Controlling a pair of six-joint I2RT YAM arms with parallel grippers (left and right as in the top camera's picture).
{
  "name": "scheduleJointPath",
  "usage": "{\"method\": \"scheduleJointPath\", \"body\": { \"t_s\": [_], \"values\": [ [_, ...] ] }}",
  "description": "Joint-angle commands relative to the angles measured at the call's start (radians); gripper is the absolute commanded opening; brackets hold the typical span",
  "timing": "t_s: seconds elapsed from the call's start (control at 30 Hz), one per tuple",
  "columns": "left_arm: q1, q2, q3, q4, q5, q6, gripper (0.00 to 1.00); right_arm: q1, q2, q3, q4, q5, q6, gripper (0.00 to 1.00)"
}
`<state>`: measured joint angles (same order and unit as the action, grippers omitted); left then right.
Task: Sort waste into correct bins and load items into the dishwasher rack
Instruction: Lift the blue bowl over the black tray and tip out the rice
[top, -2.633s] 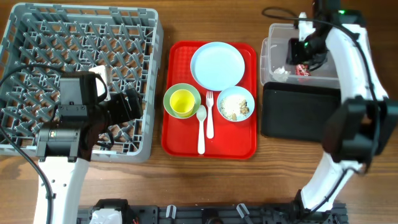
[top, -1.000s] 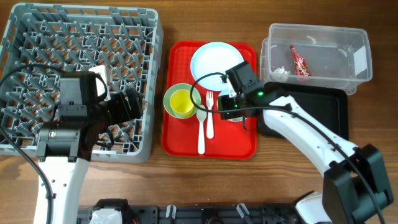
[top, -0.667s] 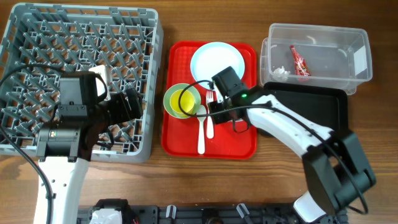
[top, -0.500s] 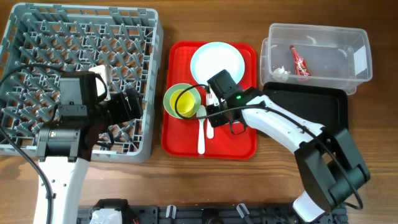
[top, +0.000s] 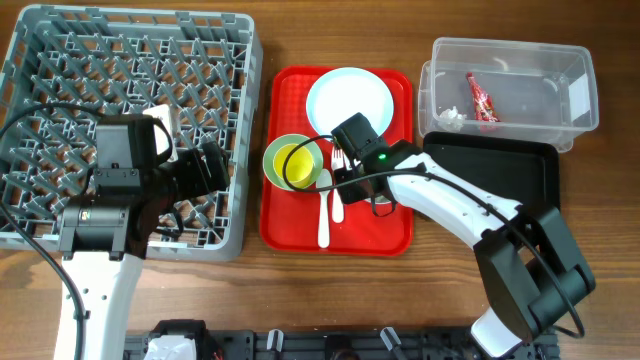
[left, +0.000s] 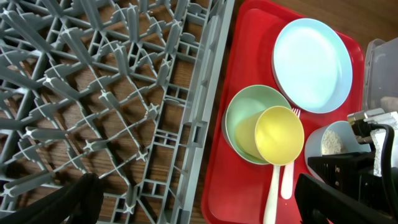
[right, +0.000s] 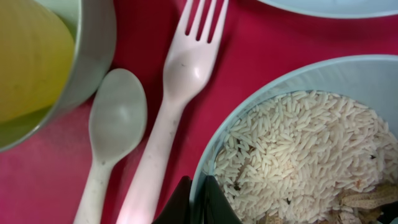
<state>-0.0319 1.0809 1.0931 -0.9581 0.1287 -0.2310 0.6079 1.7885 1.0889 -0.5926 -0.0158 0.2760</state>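
The rim of the light blue bowl (right: 323, 78) is being pinched by the right hand (right: 198, 200), one finger outside and one inside, at the edge of the rice (right: 311, 155). The bowl is resting on the red tray (top: 290, 225), just right of the white fork (right: 180, 74) and spoon (right: 115, 121). The left hand (left: 202, 199) is being held wide open and empty over the dishwasher rack (top: 60, 80). The red wrapper (top: 481, 97) and crumpled paper (top: 450, 118) are being held in the clear tub (top: 575, 70), beside the black tray (top: 500, 175) on the surface (top: 250, 290)
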Motion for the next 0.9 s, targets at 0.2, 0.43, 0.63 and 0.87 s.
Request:
{"method": "scheduleJointPath", "body": {
  "t_s": [0.2, 0.43, 0.63, 0.87],
  "values": [
    [-0.005, 0.0, 0.017, 0.003, 0.012, -0.013, 1.0, -0.002, -0.074, 0.054, -0.129, -0.011, 0.047, 0.04],
    [-0.005, 0.0, 0.017, 0.003, 0.012, -0.013, 1.0, -0.069, -0.192, 0.086, -0.173, -0.11, 0.037, 0.04],
    [-0.005, 0.0, 0.017, 0.003, 0.012, -0.013, 1.0, -0.213, -0.266, 0.086, -0.179, -0.274, -0.023, 0.04],
    [-0.005, 0.0, 0.017, 0.003, 0.012, -0.013, 1.0, -0.428, -0.287, 0.084, -0.205, -0.439, -0.089, 0.04]
  ]
}}
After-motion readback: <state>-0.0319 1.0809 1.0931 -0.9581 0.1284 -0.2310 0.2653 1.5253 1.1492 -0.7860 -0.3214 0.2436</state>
